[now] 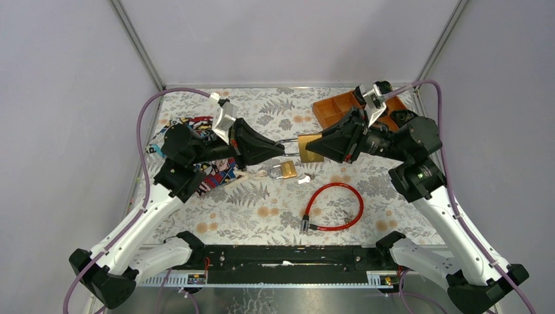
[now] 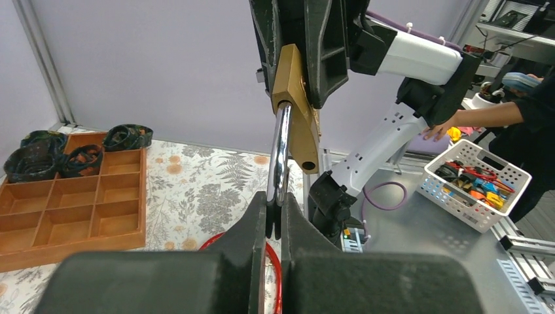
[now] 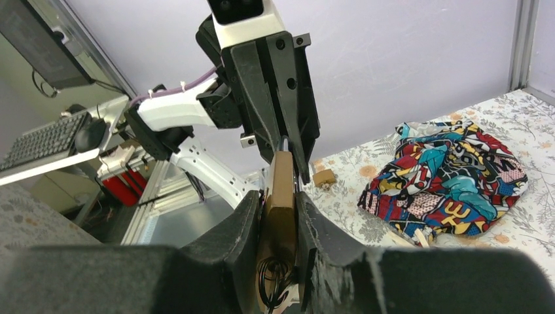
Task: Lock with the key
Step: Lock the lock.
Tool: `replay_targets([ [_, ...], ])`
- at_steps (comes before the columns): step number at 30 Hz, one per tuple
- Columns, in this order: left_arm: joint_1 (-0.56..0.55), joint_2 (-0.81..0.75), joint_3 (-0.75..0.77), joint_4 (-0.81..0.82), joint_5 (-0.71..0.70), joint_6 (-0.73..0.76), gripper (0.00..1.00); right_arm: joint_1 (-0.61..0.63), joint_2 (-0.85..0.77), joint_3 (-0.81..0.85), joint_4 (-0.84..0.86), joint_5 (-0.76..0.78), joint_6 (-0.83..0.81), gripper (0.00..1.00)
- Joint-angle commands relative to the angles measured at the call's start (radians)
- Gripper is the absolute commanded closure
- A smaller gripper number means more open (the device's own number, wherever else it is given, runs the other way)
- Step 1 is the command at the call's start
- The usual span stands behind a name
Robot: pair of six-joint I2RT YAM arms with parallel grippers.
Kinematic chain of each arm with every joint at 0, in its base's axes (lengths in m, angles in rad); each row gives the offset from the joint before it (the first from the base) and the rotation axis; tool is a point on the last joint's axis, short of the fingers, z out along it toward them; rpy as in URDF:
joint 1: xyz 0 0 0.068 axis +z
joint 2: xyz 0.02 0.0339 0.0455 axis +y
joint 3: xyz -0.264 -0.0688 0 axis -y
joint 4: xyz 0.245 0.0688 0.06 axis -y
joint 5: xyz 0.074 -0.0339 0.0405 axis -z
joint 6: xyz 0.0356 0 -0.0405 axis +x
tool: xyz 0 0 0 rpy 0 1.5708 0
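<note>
Top external view: the left gripper (image 1: 281, 149) and the right gripper (image 1: 319, 149) meet nose to nose above the middle of the table (image 1: 262, 216), with a big padlock (image 1: 310, 148) of brass lifted between them. The right gripper has its jaws clamped on the brass body, part-way apart to fit it. The left gripper has its jaws pinched together on the steel shackle (image 1: 290, 140) that sticks out toward it. Below them on the table lies a small padlock (image 1: 285, 171), with a small silvery thing just beside it on the right, perhaps the key (image 1: 304, 178), though I cannot tell for sure. A red cable lock (image 1: 334, 207) lies nearer the arms, a wooden tray (image 1: 327, 111) sits at the far right and a bright cloth (image 1: 193, 124) at the left. Left wrist view: the two fingers (image 2: 252, 229) press the shackle between them, and the brass body is tilted above, held in the black jaws of the other arm; a white basket (image 2: 474, 186) stands off the table at the right. Right wrist view: the fingers (image 3: 245, 222) grip the flat sides of the brass body, the left gripper faces them just beyond, and the cloth lies on the table at the right
</note>
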Motion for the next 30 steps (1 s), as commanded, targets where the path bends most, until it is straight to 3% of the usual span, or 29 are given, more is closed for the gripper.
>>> replay_targets([
  [1, -0.011, -0.013, 0.021, 0.149, 0.059, -0.047, 1.00, -0.002, -0.008, 0.059, -0.002, -0.030, -0.091, 1.00],
  [2, -0.011, -0.018, 0.025, 0.161, 0.048, -0.049, 1.00, -0.002, -0.003, 0.075, -0.067, -0.032, -0.127, 0.91],
  [4, -0.011, -0.024, 0.036, 0.166, 0.026, -0.047, 1.00, -0.002, -0.002, 0.093, -0.178, -0.015, -0.198, 0.60],
  [5, -0.011, -0.025, 0.042, 0.166, 0.019, -0.045, 1.00, -0.002, -0.008, 0.091, -0.206, -0.006, -0.227, 0.49],
  [7, -0.011, -0.030, 0.045, 0.168, 0.015, -0.036, 1.00, -0.002, -0.023, 0.078, -0.218, 0.007, -0.248, 0.40],
  [13, -0.011, -0.029, 0.047, 0.124, 0.018, -0.004, 1.00, -0.003, -0.015, 0.073, -0.221, -0.018, -0.253, 0.28],
  [16, -0.011, -0.026, 0.056, 0.101, 0.021, 0.027, 1.00, -0.003, -0.020, 0.073, -0.227, -0.014, -0.271, 0.27],
  [19, -0.011, -0.019, 0.067, 0.072, 0.017, 0.042, 1.00, -0.002, -0.010, 0.075, -0.216, -0.018, -0.271, 0.39],
  [24, -0.026, -0.009, 0.071, 0.080, 0.023, 0.023, 1.00, -0.003, 0.019, 0.062, -0.168, -0.050, -0.236, 0.50],
  [29, -0.028, -0.003, 0.083, 0.106, 0.034, -0.006, 1.00, -0.002, 0.021, 0.047, -0.195, -0.062, -0.266, 0.49],
  [30, -0.028, -0.003, 0.083, 0.103, 0.038, -0.004, 1.00, -0.002, 0.019, 0.044, -0.188, -0.062, -0.263, 0.54],
])
